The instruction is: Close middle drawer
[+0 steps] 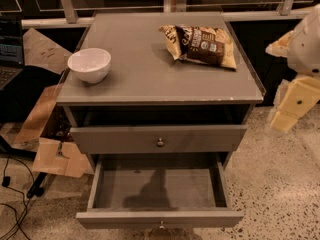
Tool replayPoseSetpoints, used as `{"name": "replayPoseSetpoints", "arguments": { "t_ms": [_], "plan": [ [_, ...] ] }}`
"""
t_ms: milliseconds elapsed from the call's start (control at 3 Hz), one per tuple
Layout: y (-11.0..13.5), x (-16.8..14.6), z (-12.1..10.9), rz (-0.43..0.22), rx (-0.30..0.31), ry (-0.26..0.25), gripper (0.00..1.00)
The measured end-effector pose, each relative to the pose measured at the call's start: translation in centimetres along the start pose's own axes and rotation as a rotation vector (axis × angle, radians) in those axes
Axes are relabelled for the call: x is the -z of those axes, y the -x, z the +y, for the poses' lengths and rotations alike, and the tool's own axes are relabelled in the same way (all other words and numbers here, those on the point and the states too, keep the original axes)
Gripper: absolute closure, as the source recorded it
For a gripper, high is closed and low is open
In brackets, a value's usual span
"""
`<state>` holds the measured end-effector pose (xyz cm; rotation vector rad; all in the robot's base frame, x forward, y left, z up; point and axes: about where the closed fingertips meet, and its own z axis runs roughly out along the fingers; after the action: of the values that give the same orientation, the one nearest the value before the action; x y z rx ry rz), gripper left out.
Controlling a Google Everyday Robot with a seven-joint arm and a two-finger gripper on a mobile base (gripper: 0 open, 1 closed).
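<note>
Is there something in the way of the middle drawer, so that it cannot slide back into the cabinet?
Nothing visible does. The middle drawer is pulled far out and holds nothing; its path into the grey cabinet looks free. The tool hangs at the cabinet's right side, apart from the drawer, with nothing between them.

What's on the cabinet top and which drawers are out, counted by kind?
Bowls: 1, the white bowl on the cabinet top.
Chip bags: 1, the chip bag on top.
Open drawers: 2, the upper drawer slightly out and the middle drawer far out.
Total: 4.
The claw is at the right edge, apart from both drawers.
</note>
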<state>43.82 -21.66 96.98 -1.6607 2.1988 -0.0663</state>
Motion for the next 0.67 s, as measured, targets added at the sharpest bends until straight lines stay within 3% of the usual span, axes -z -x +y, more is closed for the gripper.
{"name": "replayPoseSetpoints", "arguments": {
  "t_ms": [333, 667],
  "plan": [
    [-0.3, -2.1, 1.3, -0.146, -0.070, -0.022, 0.00],
    [-1.0, -4.8, 2.1, -0.303, -0.165, -0.013, 0.00]
  ]
}}
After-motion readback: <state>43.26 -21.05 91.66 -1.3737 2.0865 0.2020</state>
